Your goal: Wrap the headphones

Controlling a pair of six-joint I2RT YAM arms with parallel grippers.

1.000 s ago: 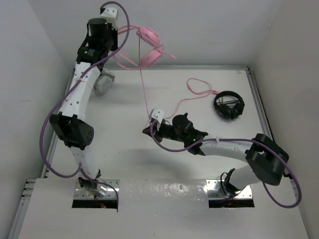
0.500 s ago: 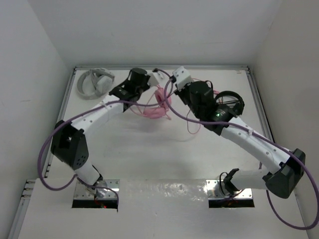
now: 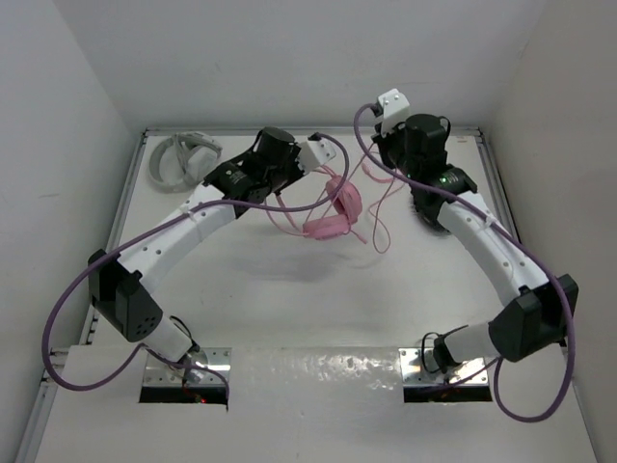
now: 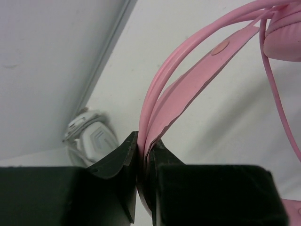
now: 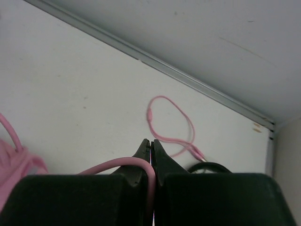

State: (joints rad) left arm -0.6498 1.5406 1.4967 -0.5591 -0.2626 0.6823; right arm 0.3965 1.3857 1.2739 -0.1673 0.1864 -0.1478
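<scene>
Jaws of the left gripper are clenched on the pink headband of the headphones. The earcups hang below that grip, over the desk; I cannot tell whether they touch it. Well to the left of the headphones lie grey-white headphones. Just right of the headphones, the right gripper has its jaws pinched on the thin pink cable, which trails back to the earcups. Further right of the headphones, a loose loop of cable lies flat beside black headphones.
</scene>
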